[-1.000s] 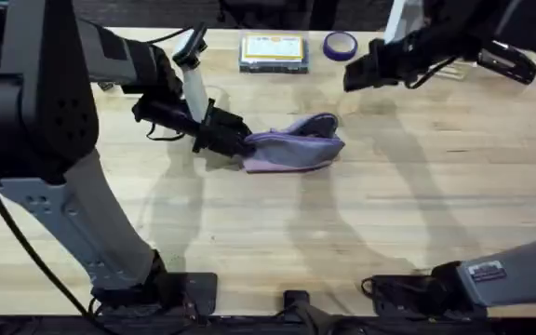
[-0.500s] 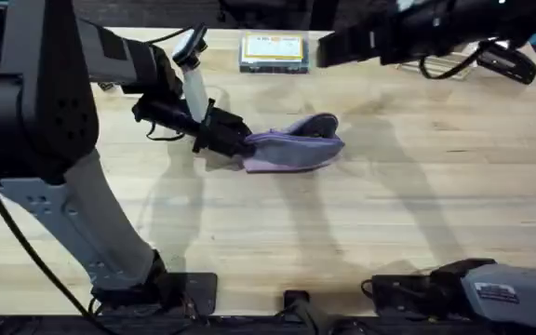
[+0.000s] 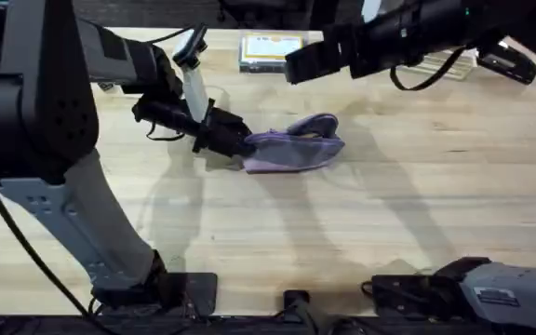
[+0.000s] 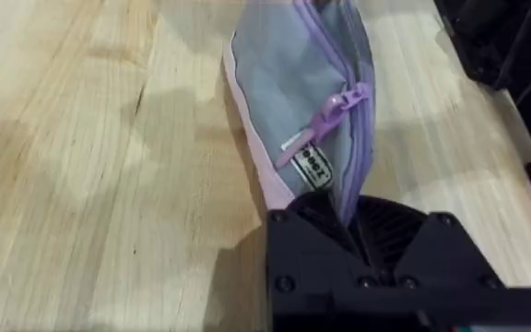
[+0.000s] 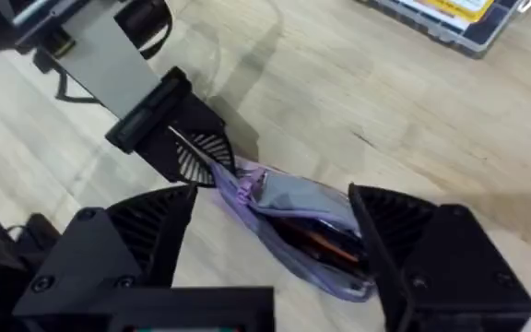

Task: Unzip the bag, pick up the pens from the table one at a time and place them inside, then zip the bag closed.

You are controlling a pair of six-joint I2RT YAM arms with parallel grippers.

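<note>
Grey fabric, the bag [image 3: 294, 144] lay on the wooden surface [image 3: 417, 195], one end clamped by the left gripper [image 3: 235, 140]; the right gripper [image 5: 270, 244] hovered above, spread wide

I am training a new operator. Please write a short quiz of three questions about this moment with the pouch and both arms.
1. True or false: the left gripper is shut on one end of the bag.
2. The right gripper is: A) open in the air, B) shut on the bag.
3. What lies on the table beyond the bag?

Key: 1 true; 2 A; 3 a clear box with a yellow label.
</note>
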